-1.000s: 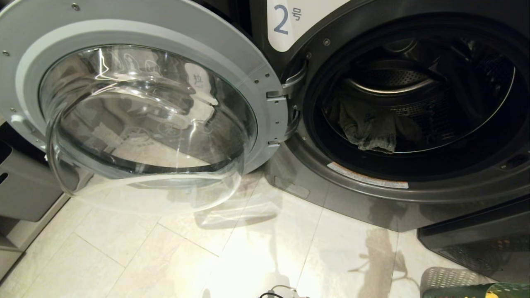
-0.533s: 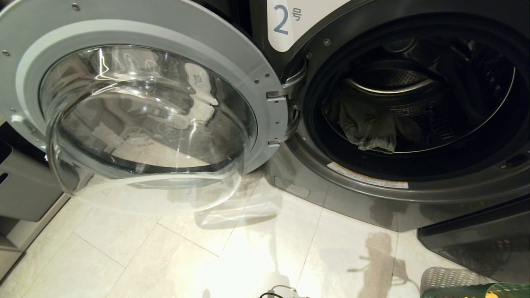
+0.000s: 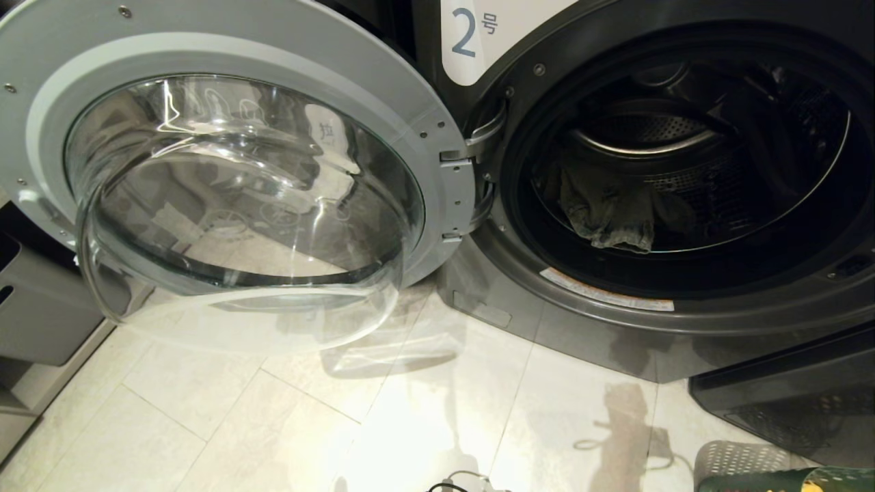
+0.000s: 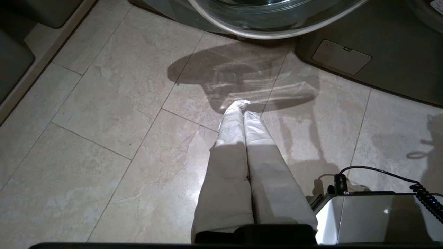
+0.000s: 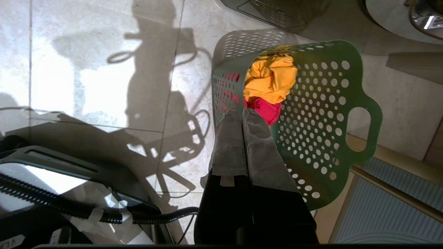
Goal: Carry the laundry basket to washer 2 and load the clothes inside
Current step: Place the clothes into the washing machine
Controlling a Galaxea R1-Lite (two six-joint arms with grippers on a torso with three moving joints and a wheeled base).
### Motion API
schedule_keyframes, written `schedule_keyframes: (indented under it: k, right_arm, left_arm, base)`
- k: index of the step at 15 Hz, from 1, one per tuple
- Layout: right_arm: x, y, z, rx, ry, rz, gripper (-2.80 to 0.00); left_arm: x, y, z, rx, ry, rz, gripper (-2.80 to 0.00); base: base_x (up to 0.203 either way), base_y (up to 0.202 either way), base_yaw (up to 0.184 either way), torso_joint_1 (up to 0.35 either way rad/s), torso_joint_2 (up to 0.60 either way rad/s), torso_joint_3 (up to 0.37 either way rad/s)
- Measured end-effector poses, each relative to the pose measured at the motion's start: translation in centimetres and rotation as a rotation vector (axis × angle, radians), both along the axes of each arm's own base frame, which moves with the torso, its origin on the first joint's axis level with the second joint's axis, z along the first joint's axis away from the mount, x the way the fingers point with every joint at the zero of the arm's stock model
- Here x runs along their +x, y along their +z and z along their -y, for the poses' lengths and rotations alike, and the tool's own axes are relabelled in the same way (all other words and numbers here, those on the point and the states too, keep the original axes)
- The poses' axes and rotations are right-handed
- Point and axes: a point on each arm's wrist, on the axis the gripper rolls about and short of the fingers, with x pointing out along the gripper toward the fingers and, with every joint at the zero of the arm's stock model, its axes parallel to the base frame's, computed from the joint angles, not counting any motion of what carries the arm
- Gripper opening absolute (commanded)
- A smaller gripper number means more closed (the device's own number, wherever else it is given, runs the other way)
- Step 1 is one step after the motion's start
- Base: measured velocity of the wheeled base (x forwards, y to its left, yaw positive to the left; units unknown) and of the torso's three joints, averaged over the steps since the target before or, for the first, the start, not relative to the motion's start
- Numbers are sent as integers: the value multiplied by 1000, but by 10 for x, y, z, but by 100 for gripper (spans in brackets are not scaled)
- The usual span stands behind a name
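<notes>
Washer 2 (image 3: 683,171) stands with its round glass door (image 3: 232,184) swung fully aside to the robot's left, which leaves the drum mouth clear for loading; the white label with the numeral 2 (image 3: 472,34) sits just above the hinge. 1 grey-green garment (image 3: 608,212) already lies in the drum, draped over the lower front of the perforated steel wall. The dark green laundry basket (image 5: 318,114) rests on the tiled floor (image 3: 273,424) near the washer's lower right corner, only its rim showing at the bottom right edge of the head view, so each piece needs only a short lift to the opening. Inside it a yellow-orange cloth (image 5: 271,77) lies on top of a red cloth (image 5: 266,110). The right gripper (image 5: 244,114) hangs over the basket's near rim with its 2 padded fingers pressed flat together; its tips are at the edge of the red cloth, but no fabric shows between the pads, so it looks clenched on nothing. The left gripper (image 4: 242,105) is parked low over bare floor in front of the door, also pressed closed and empty, out of the working arm's way. By my reading, loading is partly done, with 2 cloths left.
</notes>
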Motion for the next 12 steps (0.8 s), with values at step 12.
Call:
schedule_keyframes:
  k: [12]
  right_arm:
    - [4, 3, 0, 16, 33, -2, -280]
  left_arm:
    - [0, 0, 0, 0, 0, 0, -280]
  base:
    - [-1, 6, -126, 1, 0, 4]
